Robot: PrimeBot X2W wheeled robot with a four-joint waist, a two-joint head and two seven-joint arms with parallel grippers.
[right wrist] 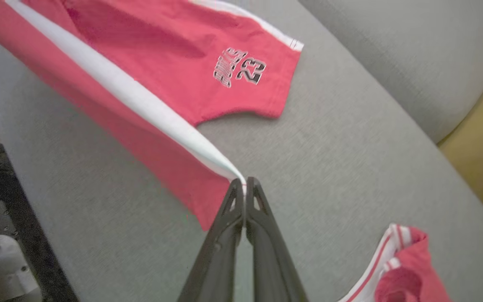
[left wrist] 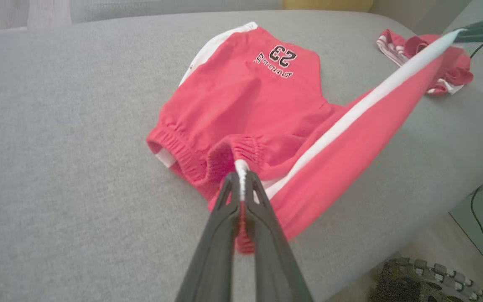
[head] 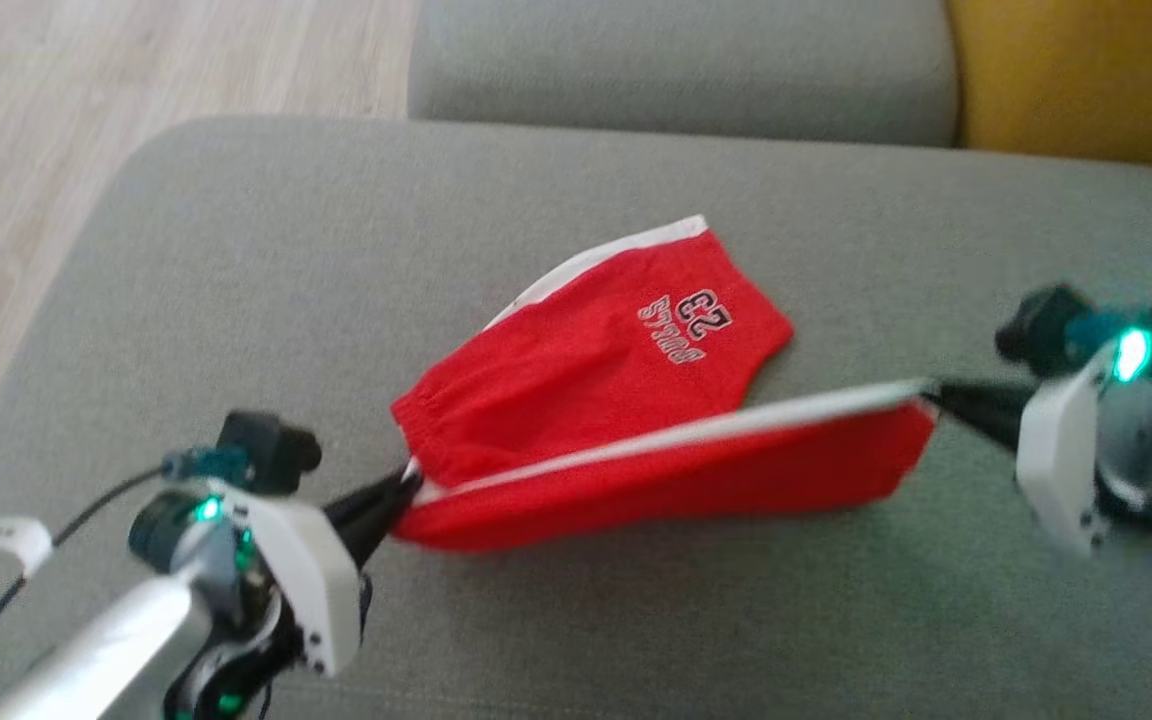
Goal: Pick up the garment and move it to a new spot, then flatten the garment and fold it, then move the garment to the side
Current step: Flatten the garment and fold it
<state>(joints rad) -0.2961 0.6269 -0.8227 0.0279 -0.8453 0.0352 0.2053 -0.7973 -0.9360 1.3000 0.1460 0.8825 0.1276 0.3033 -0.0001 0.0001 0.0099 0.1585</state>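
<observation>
While the left gripper (head: 406, 485) is pinched tight on the elastic waistband (left wrist: 241, 149) of the red shorts (head: 586, 370), the right gripper (head: 931, 392) is pinched just as tight on the hem end of one leg. Both pairs of fingers are fully together with cloth between the tips. Each grip sits right on the white stripe (head: 686, 435), which runs taut in a straight line from the left tips to the right tips. That leg is lifted off the grey seat cushion (head: 236, 300) and hangs as a red flap below the stripe, between the two grippers.

The other leg lies flat on the cushion, beyond the line between the grippers, on the far side from the robot. Its "23" print (head: 686, 325) faces up, ahead of and to the right of the left tips, and ahead of and to the left of the right tips. The waistband bunches up just ahead of the left fingertips, with part of it resting on the cushion.

A second red-and-white garment (right wrist: 405, 272) lies crumpled on the cushion just beside the right gripper, on its outer side and apart from the shorts. The sofa back cushion (head: 686, 60) and a yellow cushion (head: 1086, 80) are well beyond both grippers. Wood floor (head: 16, 150) is far out past the left gripper.
</observation>
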